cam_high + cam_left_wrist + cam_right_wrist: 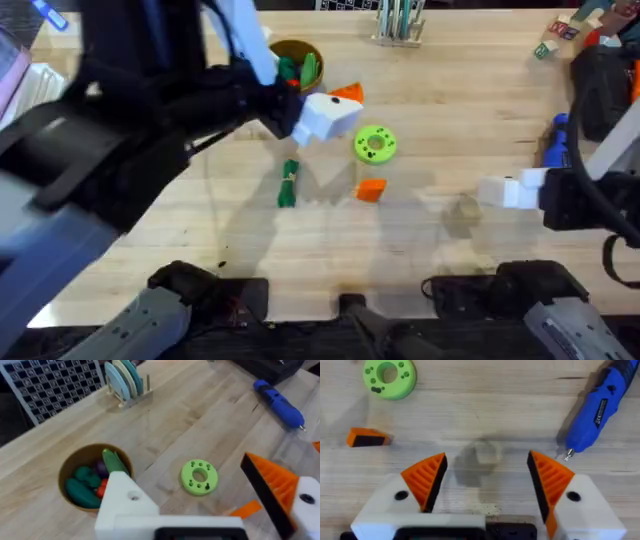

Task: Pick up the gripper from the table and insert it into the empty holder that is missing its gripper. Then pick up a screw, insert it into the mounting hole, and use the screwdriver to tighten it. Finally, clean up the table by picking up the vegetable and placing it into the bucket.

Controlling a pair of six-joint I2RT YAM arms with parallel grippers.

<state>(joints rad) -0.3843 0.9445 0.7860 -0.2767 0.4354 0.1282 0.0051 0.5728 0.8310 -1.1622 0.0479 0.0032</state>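
Observation:
The loose orange gripper lies on the table just in front of a green disc, and it also appears in the right wrist view. The dark-green vegetable lies to its left. My left gripper hovers open beside the bucket. One of its fingers is the holder, a bare white block; the other carries an orange wedge. The bucket holds several toy vegetables. My right gripper is open above bare wood, and the blue screwdriver lies beside it.
A bright green disc with holes lies mid-table. A rack of plates stands at the back, with toy blocks at the far right. The left arm looms large over the left half of the overhead view.

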